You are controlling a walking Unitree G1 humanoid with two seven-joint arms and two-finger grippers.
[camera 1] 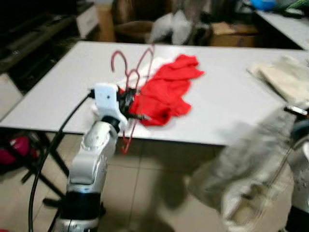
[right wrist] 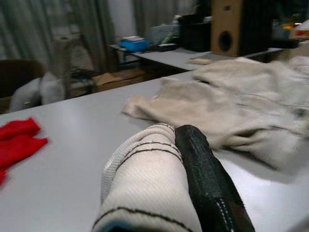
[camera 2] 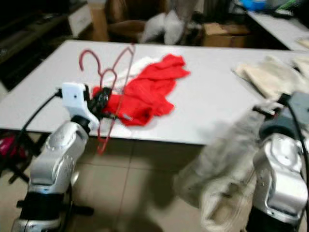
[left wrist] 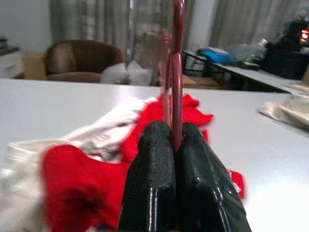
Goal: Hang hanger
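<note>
The red hanger [camera 1: 129, 92] sits left of centre in the head views, upright over the near edge of the white table [camera 1: 227, 106], its hook rising above the left gripper [left wrist: 174, 145]. In the left wrist view the two black fingers [left wrist: 149, 179] are pressed together on the hanger's wire, so the grasp looks made; there seems to be only one hanger, though blur makes that uncertain. No rail or rod to hang it on is visible, so by my reading the carrying and hanging are yet to come.

The right gripper [right wrist: 178, 179], at the lower right, pinches a pale cloth [right wrist: 145, 183] that droops below the table edge.

On the table lie a red garment [camera 1: 166, 92] just beside the hanger and a beige garment [camera 1: 285, 77] at the right edge. Behind, at the top of the frame, are a brown armchair [left wrist: 79, 60], curtains [left wrist: 91, 19] and another table [right wrist: 183, 55].
</note>
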